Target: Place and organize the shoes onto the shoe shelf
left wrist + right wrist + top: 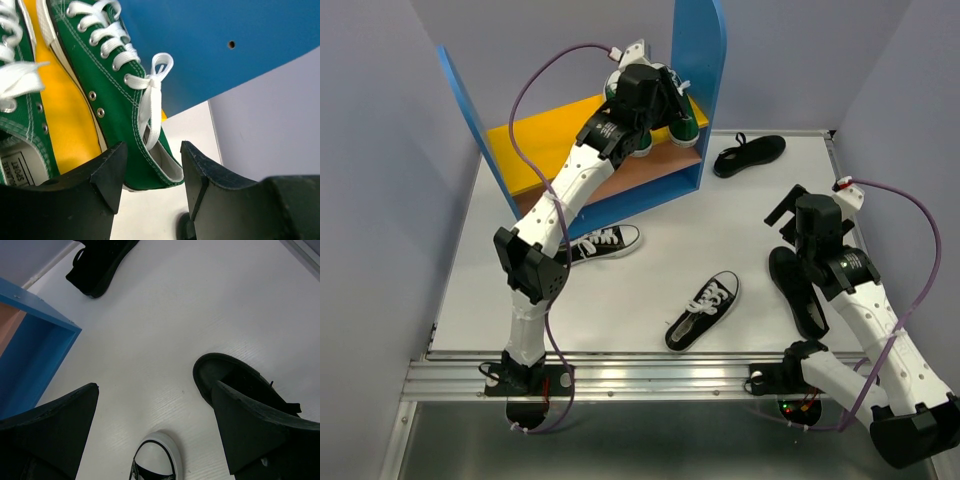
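Note:
The shoe shelf (708, 60) stands at the back with blue side panels and a yellow upper board (535, 140). Two green sneakers (686, 127) (642, 148) sit on that board, partly hidden by my left arm. My left gripper (670, 98) is open over them. In the left wrist view its open jaws (152, 150) flank the heel of one green sneaker (115, 95), and the other (20, 115) lies to its left. Two black sneakers (605, 243) (703, 310) and two all-black shoes (750, 153) (798, 290) lie on the table. My right gripper (782, 212) (155, 387) is open and empty above the table.
The shelf's blue right panel (225, 50) rises close beside the green sneaker. In the right wrist view an all-black shoe (240, 385) lies under the right finger, a black sneaker's white toe (157, 455) is below, and the shelf's corner (30, 340) is at left.

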`<control>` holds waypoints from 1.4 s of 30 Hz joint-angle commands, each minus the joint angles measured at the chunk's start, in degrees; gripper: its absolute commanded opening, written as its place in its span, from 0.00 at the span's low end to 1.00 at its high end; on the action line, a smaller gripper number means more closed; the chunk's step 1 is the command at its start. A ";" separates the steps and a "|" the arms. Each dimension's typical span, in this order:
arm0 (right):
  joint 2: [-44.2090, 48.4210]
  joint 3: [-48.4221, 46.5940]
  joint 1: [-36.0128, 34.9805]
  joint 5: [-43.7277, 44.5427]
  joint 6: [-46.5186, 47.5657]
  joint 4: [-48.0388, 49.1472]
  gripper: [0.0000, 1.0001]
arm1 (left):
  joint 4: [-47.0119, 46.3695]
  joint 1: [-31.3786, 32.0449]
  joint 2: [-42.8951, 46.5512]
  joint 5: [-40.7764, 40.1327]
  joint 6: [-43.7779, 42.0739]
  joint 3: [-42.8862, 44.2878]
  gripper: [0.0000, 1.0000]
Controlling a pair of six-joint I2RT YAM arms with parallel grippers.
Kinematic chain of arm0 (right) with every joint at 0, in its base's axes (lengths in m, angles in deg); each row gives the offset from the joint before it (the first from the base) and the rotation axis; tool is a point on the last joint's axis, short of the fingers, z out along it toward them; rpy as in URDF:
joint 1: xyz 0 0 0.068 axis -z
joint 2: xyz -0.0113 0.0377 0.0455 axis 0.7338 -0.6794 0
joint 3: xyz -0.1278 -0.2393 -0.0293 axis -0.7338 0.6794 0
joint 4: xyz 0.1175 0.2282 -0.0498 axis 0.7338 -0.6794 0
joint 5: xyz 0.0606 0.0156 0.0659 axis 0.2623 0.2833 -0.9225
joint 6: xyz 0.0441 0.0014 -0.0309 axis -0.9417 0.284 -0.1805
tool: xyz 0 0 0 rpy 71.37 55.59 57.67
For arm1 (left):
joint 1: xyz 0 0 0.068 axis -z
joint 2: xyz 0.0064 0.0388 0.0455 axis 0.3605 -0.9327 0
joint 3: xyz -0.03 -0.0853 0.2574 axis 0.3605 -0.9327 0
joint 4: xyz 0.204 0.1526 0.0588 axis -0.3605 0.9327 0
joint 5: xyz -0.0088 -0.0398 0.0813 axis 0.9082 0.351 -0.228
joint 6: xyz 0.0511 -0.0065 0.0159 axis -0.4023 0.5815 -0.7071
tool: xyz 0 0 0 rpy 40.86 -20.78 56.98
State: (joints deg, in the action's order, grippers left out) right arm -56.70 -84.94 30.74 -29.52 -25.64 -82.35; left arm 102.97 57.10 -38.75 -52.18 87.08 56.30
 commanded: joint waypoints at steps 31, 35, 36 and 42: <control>-2.15 1.31 0.12 -0.78 -0.35 3.30 1.00 | 9.83 9.84 38.30 -17.96 -24.26 -69.16 0.73; -1.18 1.66 0.12 -0.61 0.00 3.30 1.00 | 8.50 6.58 35.05 -17.79 -24.71 -68.39 0.74; -1.00 1.75 0.12 -0.61 0.09 3.30 1.00 | 8.06 4.49 33.38 -18.14 -24.79 -67.95 0.74; -0.48 2.01 0.12 -0.78 0.44 3.30 1.00 | 4.80 0.51 28.19 -16.47 -27.60 -67.34 0.84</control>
State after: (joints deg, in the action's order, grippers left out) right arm -58.38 -83.08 30.74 -30.66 -25.71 -81.67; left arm 109.97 59.22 -8.78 -68.59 62.12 -13.01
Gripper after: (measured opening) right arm 0.998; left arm 0.826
